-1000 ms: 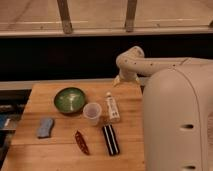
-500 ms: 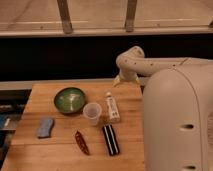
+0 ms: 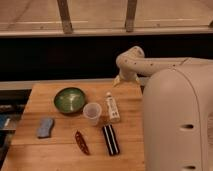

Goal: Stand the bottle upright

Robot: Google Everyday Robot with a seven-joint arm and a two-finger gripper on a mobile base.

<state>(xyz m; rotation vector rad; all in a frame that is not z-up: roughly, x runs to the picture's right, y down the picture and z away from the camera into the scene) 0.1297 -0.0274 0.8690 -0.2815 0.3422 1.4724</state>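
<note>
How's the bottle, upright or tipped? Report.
Tipped: bottle lies flat on the table, cap toward the back. Gripper hovers beyond it.

On the wooden table (image 3: 55,150) the bottle (image 3: 113,107) lies flat just beside the translucent cup (image 3: 92,112), near a green bowl (image 3: 69,90), blue sponge (image 3: 45,127), red chili (image 3: 81,142) and striped black bar (image 3: 111,139), while the gripper (image 3: 119,80) hangs spread and empty over the table's far edge.

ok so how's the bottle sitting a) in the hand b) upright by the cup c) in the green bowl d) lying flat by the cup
d: the bottle lies flat on the table beside the cup, cap toward the far edge; the hand hangs empty above that edge.
</note>
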